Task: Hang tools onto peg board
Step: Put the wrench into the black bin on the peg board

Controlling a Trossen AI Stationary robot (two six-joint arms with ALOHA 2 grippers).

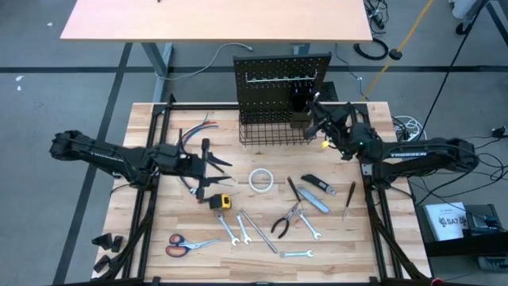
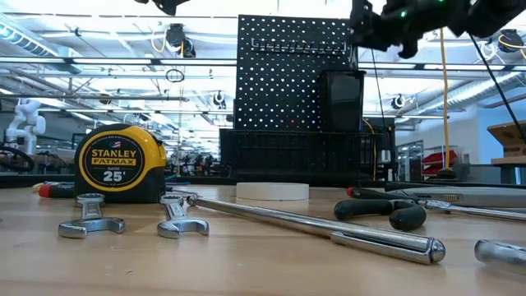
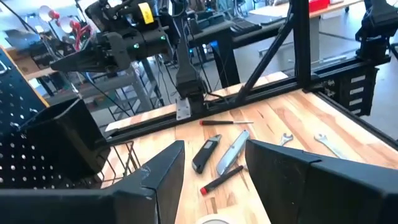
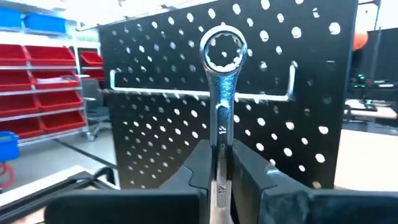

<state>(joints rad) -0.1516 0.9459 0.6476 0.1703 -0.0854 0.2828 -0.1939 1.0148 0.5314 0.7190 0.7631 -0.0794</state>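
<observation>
Right gripper (image 4: 221, 163) is clamped on a silver wrench (image 4: 222, 93), holding it upright with its ring end just before the hook rail (image 4: 199, 94) of the peg board (image 1: 282, 83) at the table's far side. Left gripper (image 1: 213, 171) waits left of centre, fingers apart and empty, near the tape measure (image 1: 223, 202).

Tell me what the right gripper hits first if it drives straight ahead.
Probably the peg board: the wrench held in the right gripper would likely reach its silver hook rail first, though depth is unclear.
</observation>
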